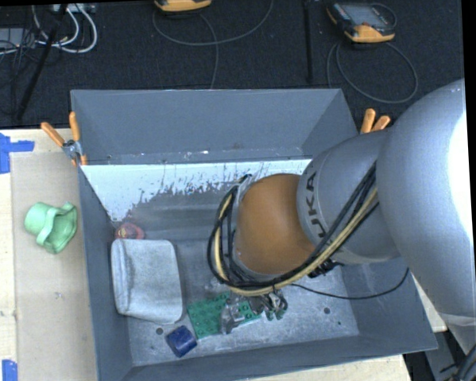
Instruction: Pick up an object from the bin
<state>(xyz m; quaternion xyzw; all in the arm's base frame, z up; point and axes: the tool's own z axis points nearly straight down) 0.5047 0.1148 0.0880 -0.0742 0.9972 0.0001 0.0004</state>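
My gripper (271, 305) pokes out from under the arm's orange cover, low over the front middle of the bin floor. Just to its left lies a flat green thing (205, 315) with a pale end that reaches the gripper; I cannot tell whether the two touch. A small dark blue block (180, 340) sits left of that, near the front wall.
A folded grey-white cloth (147, 280) covers the left part of the floor. Beside the left wall, behind the cloth, lies a small pinkish round thing (130, 229). The arm and its orange cover hide much of the right half of the bin.
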